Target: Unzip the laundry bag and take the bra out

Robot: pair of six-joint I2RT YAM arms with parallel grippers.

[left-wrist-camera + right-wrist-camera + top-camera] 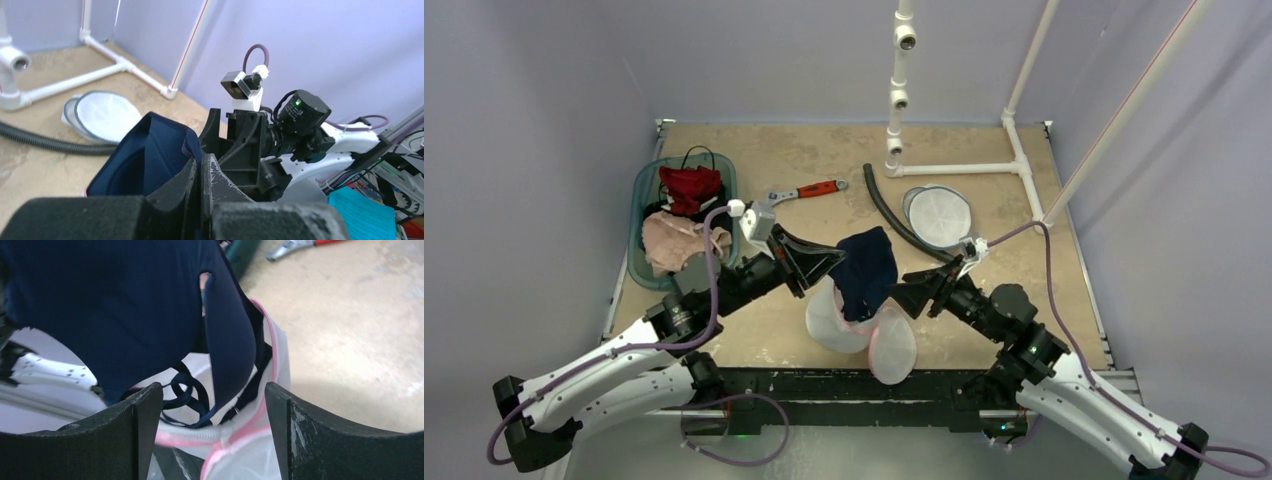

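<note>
Navy bra [869, 265] pinched in my left end effector [836, 262] may snag straps [187, 390] inside the laundry bag [889, 350], right end effector [902, 290] wide

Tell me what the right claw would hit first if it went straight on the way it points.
Probably the navy bra, partly out of the pink-trimmed laundry bag, ahead of the open right claw; depth is unclear.

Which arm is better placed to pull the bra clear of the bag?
Left. The left gripper is shut on the bra, whose straps hang in the bag. The right gripper is open beside the bag, holding nothing.
</note>
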